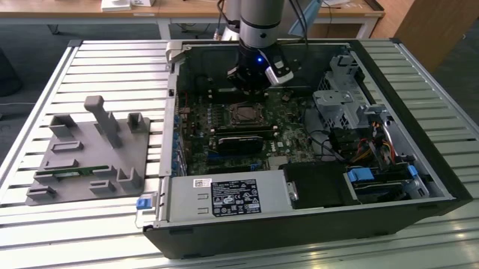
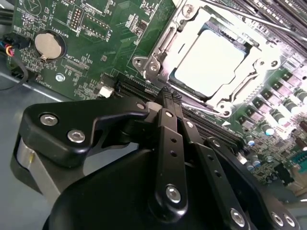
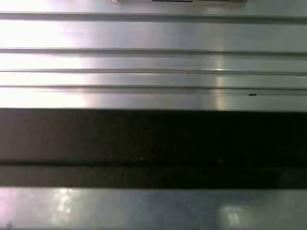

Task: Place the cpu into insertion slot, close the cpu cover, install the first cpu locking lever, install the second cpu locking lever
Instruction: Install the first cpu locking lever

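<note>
The arm [image 1: 262,22] reaches straight down into the open computer case, near its back edge — wrist vertical. In the second wrist view the gripper [image 2: 171,98] points downward, its black fingers [image 2: 169,120] pressed together — nothing between them.

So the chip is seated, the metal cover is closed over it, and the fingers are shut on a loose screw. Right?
Not quite: the fingers are shut on nothing. In the second wrist view the chip is seated with the cover closed over it.
</note>
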`<state>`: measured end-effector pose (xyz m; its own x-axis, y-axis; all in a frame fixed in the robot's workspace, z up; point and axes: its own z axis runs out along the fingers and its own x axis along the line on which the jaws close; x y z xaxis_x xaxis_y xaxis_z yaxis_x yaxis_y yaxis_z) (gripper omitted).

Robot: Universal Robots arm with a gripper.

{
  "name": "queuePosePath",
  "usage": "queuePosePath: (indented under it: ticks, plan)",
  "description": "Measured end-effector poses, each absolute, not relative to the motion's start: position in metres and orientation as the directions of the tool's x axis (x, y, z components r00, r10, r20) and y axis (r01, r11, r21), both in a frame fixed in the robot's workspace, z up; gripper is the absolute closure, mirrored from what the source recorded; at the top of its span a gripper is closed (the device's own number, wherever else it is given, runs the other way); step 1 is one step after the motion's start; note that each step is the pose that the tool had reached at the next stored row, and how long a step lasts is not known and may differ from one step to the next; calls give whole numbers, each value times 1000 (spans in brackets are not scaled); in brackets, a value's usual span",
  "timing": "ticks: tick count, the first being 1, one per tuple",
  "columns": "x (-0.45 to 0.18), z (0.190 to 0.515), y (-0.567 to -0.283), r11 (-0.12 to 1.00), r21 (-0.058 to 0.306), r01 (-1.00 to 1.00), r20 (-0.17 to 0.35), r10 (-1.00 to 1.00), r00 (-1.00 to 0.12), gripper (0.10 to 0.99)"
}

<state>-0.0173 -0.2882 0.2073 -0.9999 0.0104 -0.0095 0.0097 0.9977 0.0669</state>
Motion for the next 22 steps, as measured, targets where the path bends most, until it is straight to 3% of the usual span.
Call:
queuePosePath:
  ticks: [22]
  plan:
    - [-16,201,-287,999,39,10,-8,10,-1000,980]
